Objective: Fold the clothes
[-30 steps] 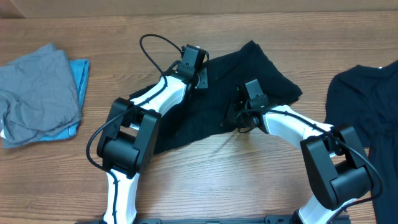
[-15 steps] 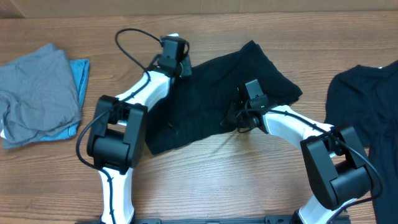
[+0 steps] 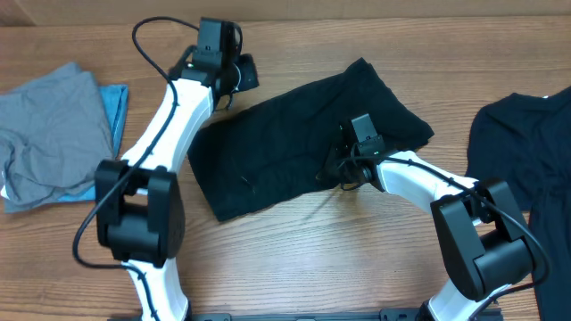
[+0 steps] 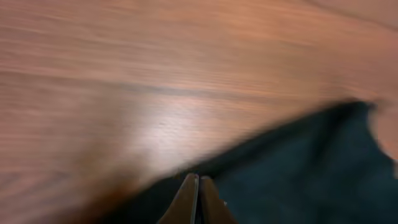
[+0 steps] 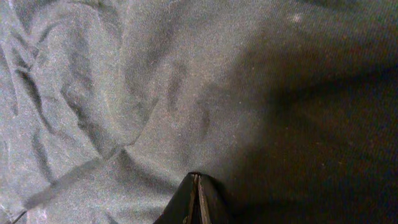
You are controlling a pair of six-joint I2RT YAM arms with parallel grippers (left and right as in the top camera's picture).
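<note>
Clothes lie in three lots on a wooden table [image 3: 294,259]. A black garment [image 3: 294,143] lies spread flat between the two arms as a wide, slanting strip of thin, matt cloth. It has soft creases and a rounded lobe at its far right end.

The left gripper [image 4: 199,182] has its fingers pressed together. In the blurred left wrist view, dark cloth lies under the tips and runs off to their right, with bare wood ahead of them and to their left. I cannot tell whether any cloth is nipped between them.

The right gripper [image 5: 197,179] also has its fingers together, the tips down at the black cloth. A fine weave shows all round them. Wrinkles bunch ahead and to the left of the tips, and the cloth to their right is smoother and in shadow. Whether a fold is caught here cannot be told.

A second black garment [image 3: 522,152] lies well to the right of the right jaws, cut off by the frame edge. Well to the left of the left jaws, a crumpled grey piece [image 3: 53,134] lies on a light-blue piece [image 3: 114,105].
</note>
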